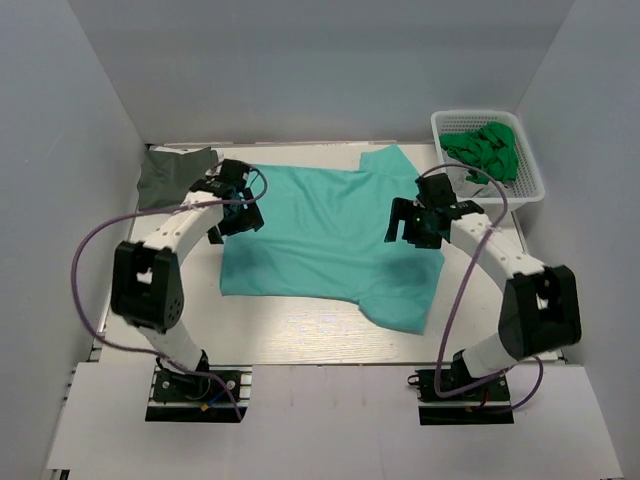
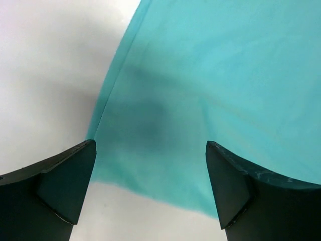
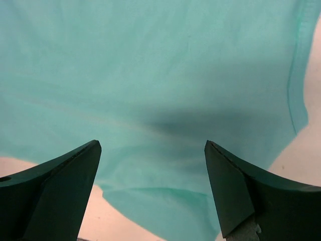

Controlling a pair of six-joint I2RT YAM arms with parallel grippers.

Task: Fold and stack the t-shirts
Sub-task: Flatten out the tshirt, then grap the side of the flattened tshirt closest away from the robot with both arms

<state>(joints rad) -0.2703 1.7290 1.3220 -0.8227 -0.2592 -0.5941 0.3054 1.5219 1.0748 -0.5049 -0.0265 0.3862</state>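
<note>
Teal t-shirt (image 1: 320,240) lies spread out, unfolded. Left claw (image 1: 240,212) and right claw (image 1: 413,223) hover wide, empty. Folding looks barely begun.

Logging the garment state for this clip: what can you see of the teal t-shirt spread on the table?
The teal t-shirt is unfolded, lying flat and sideways on the white table: hem to the left, sleeves at far and near right. Thin, smooth fabric, few creases. The left claw hangs open over its hem corner, the right claw open over its sleeve end; neither grips it.
</note>
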